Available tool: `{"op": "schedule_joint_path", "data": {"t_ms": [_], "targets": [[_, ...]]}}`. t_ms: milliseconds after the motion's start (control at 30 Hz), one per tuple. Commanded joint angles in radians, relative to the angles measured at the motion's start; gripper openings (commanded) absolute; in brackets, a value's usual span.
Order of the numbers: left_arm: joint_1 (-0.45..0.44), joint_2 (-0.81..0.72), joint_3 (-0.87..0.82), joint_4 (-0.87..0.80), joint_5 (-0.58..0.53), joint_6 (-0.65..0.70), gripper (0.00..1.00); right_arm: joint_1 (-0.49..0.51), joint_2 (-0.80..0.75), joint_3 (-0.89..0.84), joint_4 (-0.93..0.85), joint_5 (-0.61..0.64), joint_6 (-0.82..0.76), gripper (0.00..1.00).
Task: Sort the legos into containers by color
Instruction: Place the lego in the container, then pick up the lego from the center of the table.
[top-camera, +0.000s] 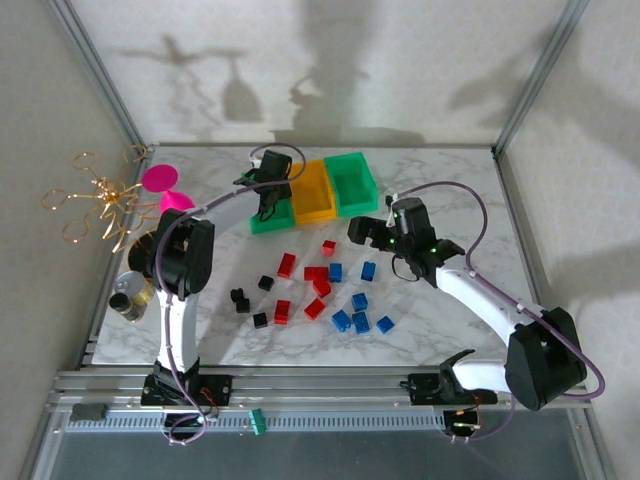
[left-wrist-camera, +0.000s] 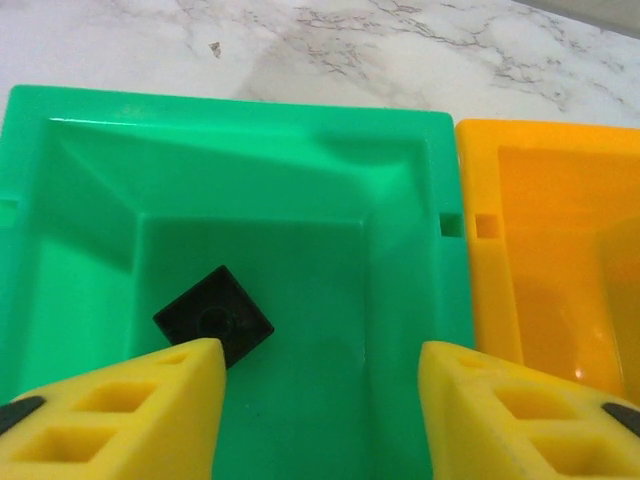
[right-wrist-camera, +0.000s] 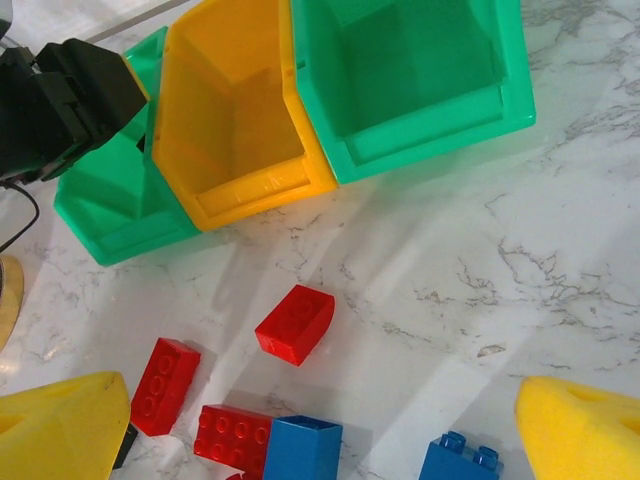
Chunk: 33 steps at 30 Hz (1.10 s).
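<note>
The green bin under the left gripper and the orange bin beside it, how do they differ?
The green bin is green, the orange bin orange-yellow. The green bin holds one black brick; the orange bin looks empty. The open left gripper hangs over the green bin, not the orange bin. Both are the same rectangular shape, joined side by side.

three small open-topped plastic bins (top-camera: 330, 188) joined in a row at the far side of a marble table (top-camera: 450, 200): a left green bin (left-wrist-camera: 250, 160), an orange-yellow bin (right-wrist-camera: 235, 120), a right green bin (right-wrist-camera: 410, 70). one flat black brick (left-wrist-camera: 213, 318) lies in the left green bin (turned cornerwise). nearer, loose on the table: black bricks (top-camera: 239, 299) left, red bricks (top-camera: 316, 273) middle, blue bricks (top-camera: 359, 300) right.
</note>
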Motion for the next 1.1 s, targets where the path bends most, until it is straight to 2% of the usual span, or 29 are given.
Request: {"op": "schedule_joint_path", "data": {"t_ms": [0,100,367,633,867,1067], "targets": [[-0.015,-0.105,-0.020,-0.032,-0.005,0.024,0.59,0.006,-0.013,0.031,-0.032,0.015,-0.028,0.99],[-0.021,-0.174,-0.098,-0.004,0.001,0.026,0.67,0.007,-0.023,0.026,-0.049,0.011,-0.035,0.99],[-0.071,-0.378,-0.280,-0.009,0.021,-0.006,0.75,0.009,-0.037,-0.012,-0.068,-0.037,-0.040,0.99],[-0.164,-0.608,-0.542,-0.043,0.019,-0.103,0.75,0.050,-0.037,-0.076,-0.052,-0.087,-0.035,0.99],[-0.230,-0.738,-0.707,-0.130,-0.022,-0.192,0.74,0.139,-0.023,-0.151,0.011,-0.128,0.017,0.99],[-0.254,-0.769,-0.790,-0.185,0.052,-0.219,0.74,0.175,-0.015,-0.209,0.106,-0.174,0.101,0.99]]}}
